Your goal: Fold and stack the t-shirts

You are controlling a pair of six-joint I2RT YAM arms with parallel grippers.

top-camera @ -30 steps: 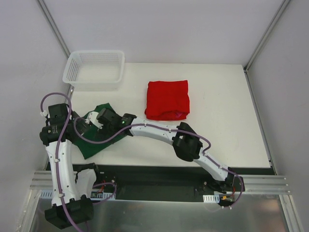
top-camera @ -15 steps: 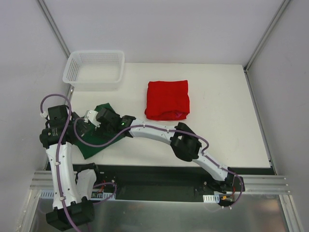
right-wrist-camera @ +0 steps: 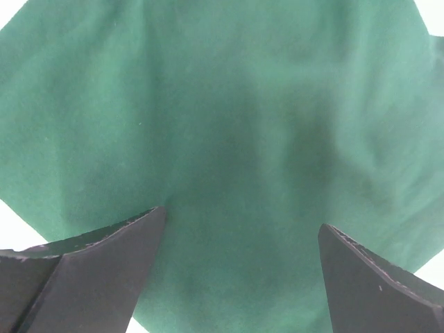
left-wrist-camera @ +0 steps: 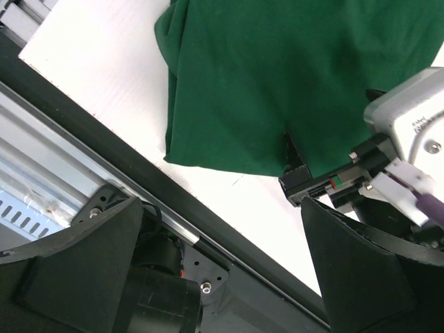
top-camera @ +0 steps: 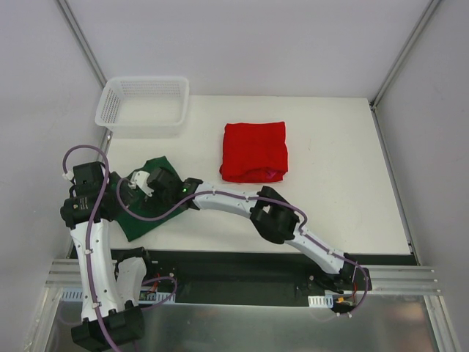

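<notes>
The dark green t-shirt (top-camera: 144,218) lies crumpled at the table's near left, partly hidden under both arms. It fills the right wrist view (right-wrist-camera: 229,125) and shows in the left wrist view (left-wrist-camera: 277,76). My right gripper (top-camera: 133,191) reaches across and hangs open just above the green cloth, its jaws (right-wrist-camera: 236,277) wide apart and empty. My left gripper (top-camera: 111,199) is open and empty over the shirt's near-left edge, by the table's front edge (left-wrist-camera: 222,277). The red t-shirt (top-camera: 254,152) lies folded in a square at the table's middle back.
A white mesh basket (top-camera: 110,110) stands at the back left corner. The table's front edge and a metal rail (left-wrist-camera: 62,159) run just beside the green shirt. The right gripper's body (left-wrist-camera: 406,149) shows at the right of the left wrist view.
My right arm has stretched a little further left over the green shirt, its elbow shifting left. My left arm has stayed almost still. The shirts have not moved.
</notes>
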